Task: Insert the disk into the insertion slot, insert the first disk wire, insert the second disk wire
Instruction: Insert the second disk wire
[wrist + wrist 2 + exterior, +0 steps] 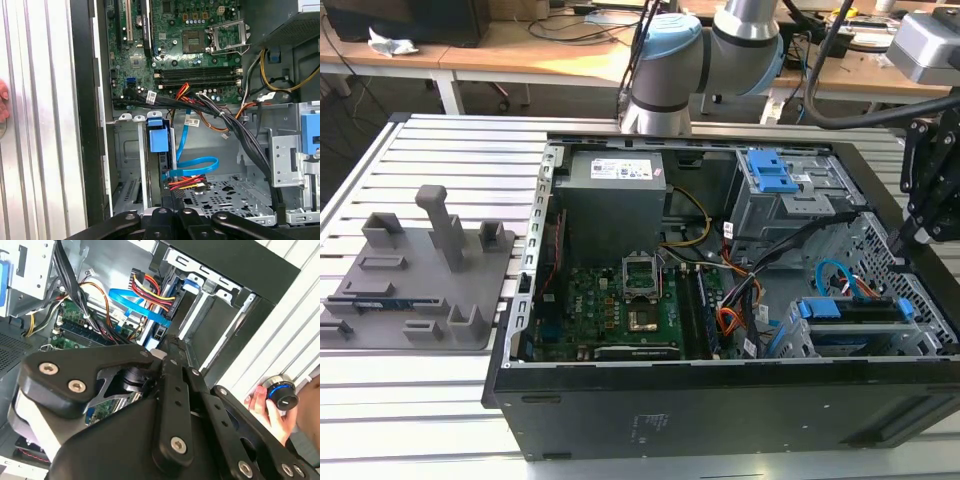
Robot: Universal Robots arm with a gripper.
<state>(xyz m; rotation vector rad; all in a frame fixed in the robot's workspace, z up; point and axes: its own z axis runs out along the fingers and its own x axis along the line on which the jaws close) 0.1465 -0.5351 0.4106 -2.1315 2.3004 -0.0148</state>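
The disk [850,312], in its blue carrier [156,138], sits in the low grey perforated insertion slot [225,194] at the case's front corner. The first disk wire [189,183], a red, orange and black bundle, ends in a dark plug at the disk's end. The light-blue second disk wire [199,164] loops beside it and ends at the same spot. It also shows in the second wrist view [131,301]. My gripper [167,194] hangs just above these plugs with its fingers [171,347] drawn together. They do not touch a plug.
The open case [720,400] lies on a slatted metal table [430,400]. A taller grey cage with a blue latch [770,175] stands behind the slot. A motherboard [190,40] and black cable bundles [220,115] fill the middle. A hand [262,402] holds a knob by the case.
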